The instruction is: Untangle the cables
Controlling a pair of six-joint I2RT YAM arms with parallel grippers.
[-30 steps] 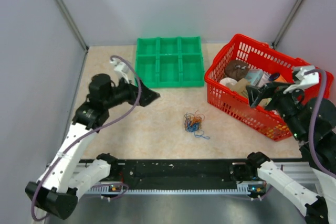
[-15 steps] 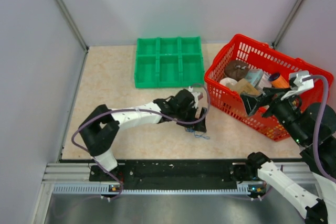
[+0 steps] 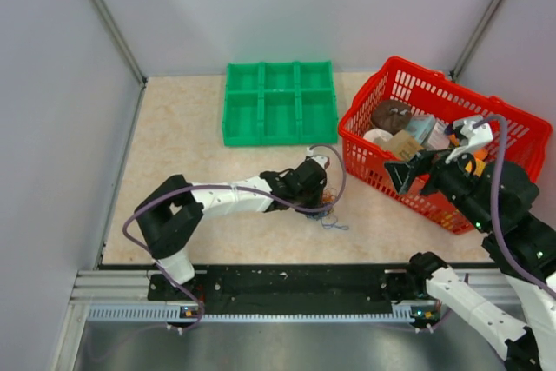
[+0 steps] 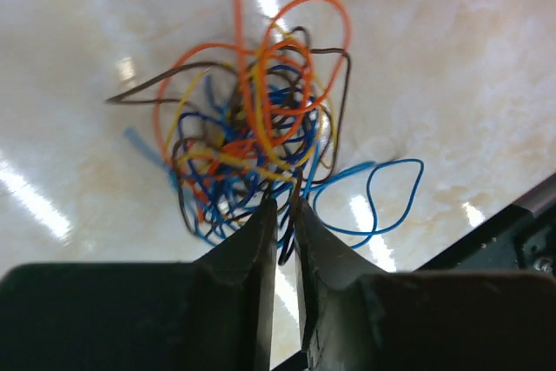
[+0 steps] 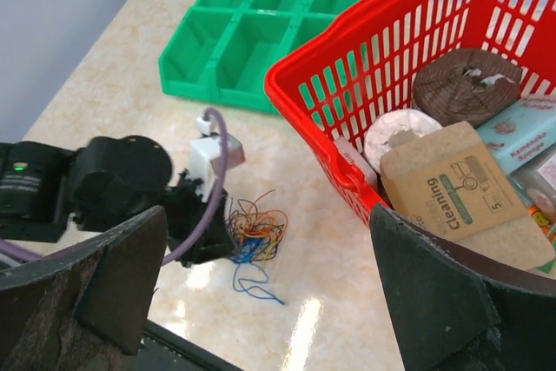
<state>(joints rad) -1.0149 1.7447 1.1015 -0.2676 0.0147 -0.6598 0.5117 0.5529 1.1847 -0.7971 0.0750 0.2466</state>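
Left gripper [image 4: 284,206]: jaws drawn almost together, only a thin slit between the two black fingers [image 4: 248,249]. The tips sit in the near edge of the cables [image 4: 252,141], and a dark strand and blue strands run into the slit; whether they are clamped cannot be told. The cables form one loose knot of orange, blue, yellow and brown thread-like wire lying flat on the beige table [image 3: 191,136]; an open blue loop trails out from the knot on one side. In the overhead view the left gripper [image 3: 320,202] is low over the middle of the table, its arm stretched across from the left, and the cables [image 3: 330,217] show just beyond its tip, between the green compartment tray [image 3: 280,102] and the near edge. Right gripper [image 5: 268,210]: jaws spread wide, nothing between them, nothing touched. It hangs above the table at the near left side of the red basket [image 3: 395,62], well apart from the knot, pointing towards it. Its wrist camera shows the cables [image 5: 256,236] beside the left gripper's tip. The basket holds a brown roll [image 5: 469,84], a white roll [image 5: 395,136] and a cardboard box printed "Cleaning" [image 5: 460,193], among other packets.
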